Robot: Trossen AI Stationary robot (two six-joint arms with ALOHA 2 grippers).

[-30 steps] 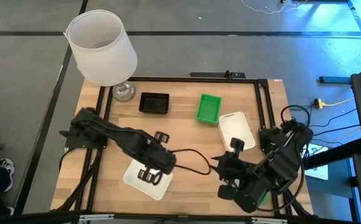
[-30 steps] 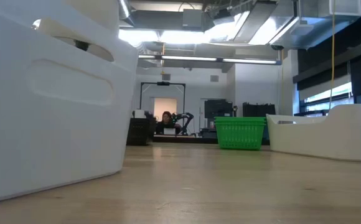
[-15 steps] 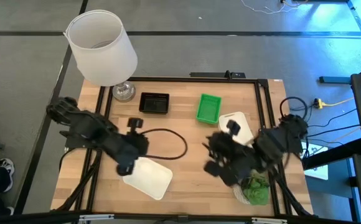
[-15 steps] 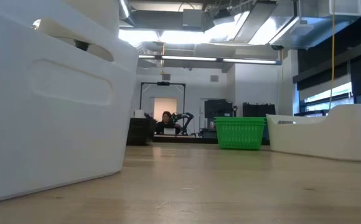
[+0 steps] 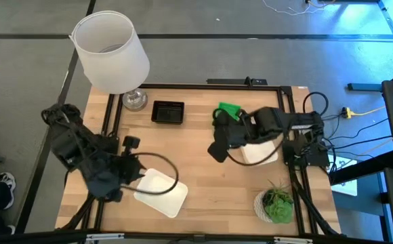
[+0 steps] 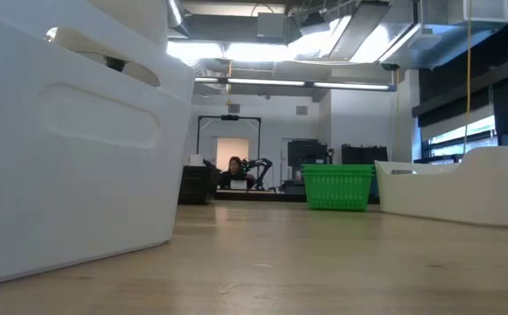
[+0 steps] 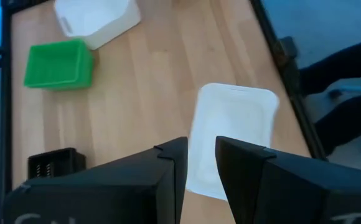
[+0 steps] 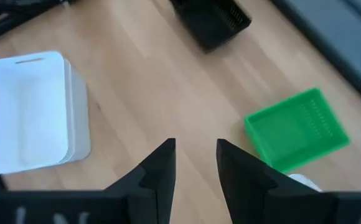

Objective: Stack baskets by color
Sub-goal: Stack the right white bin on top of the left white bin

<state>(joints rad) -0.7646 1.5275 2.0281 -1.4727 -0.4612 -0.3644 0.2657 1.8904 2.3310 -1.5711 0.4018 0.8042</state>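
The left arm had pulled back since the earlier frame. Left end effector (image 5: 130, 143) left the white basket (image 5: 160, 192) at the worktop's (image 5: 203, 156) near edge and hung beside it, fingers slightly parted, empty. Right end effector (image 5: 215, 150) had swung up from the potted plant (image 5: 276, 204) to mid-worktop, fingers slightly apart, holding nothing. Black basket (image 5: 168, 112) and green basket (image 5: 226, 112) sat along the far side; a second white basket (image 5: 259, 152) lay partly under the right arm.
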